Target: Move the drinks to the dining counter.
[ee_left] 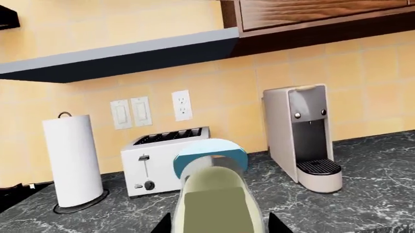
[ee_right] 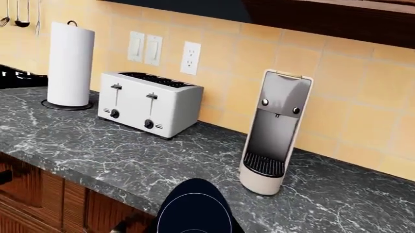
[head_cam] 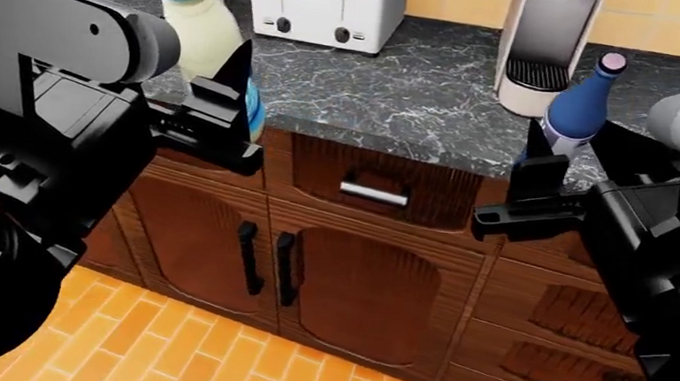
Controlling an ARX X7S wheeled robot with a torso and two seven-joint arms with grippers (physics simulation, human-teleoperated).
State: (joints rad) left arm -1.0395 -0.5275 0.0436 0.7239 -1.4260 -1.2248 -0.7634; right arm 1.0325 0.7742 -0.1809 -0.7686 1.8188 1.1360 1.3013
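Both bottles held up at the front edge of the dark marble bench (head_cam: 441, 90).
Your left gripper (head_cam: 221, 104) is clamped on the milk bottle (head_cam: 203, 18); your right gripper (head_cam: 560, 169) is closed around the dark-blue bottle (head_cam: 582, 103). Behind them: toaster (head_cam: 327, 8), coffee machine (head_cam: 544, 35), paper towel roll (ee_left: 73, 162).

Cream milk bottle (head_cam: 204, 23) and dark-blue bottle (head_cam: 579, 108), both tilted.
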